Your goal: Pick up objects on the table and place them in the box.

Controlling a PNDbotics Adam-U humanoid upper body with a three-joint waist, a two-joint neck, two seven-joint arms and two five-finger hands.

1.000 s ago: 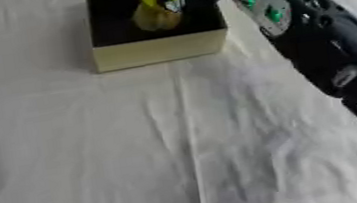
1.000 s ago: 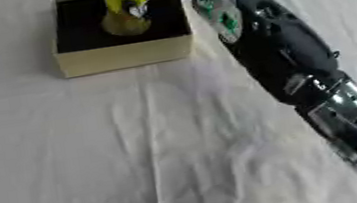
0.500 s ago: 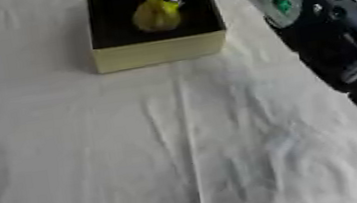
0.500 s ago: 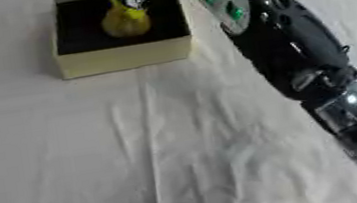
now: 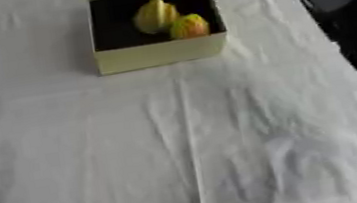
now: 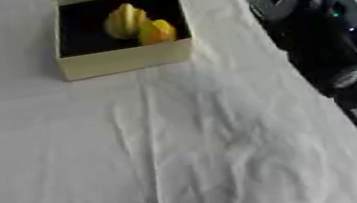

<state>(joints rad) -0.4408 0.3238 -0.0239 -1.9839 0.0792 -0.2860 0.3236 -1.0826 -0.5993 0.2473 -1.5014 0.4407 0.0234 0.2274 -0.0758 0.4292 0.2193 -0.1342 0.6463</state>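
Now the yellow objects (image 6: 137, 23) lie inside the cream-walled box (image 6: 123, 60) at the upper left of the frame, resting on its dark floor; they look like two rounded yellow pieces touching each other, one slightly more orange, though what they are cannot be made out. The right arm (image 6: 312, 28) runs down the right side of the frame as a black mass with silver fittings, reaching toward the upper edge beside the box. Its hand is out of view past the top edge, so whether the fingers are apart or together cannot be told. No left hand shows. The white cloth (image 5: 189, 147) over the worktop shows creases and no further object, so the placing looks done. From the arm, the box lies to the left, just beside it. No writing or label can be read.
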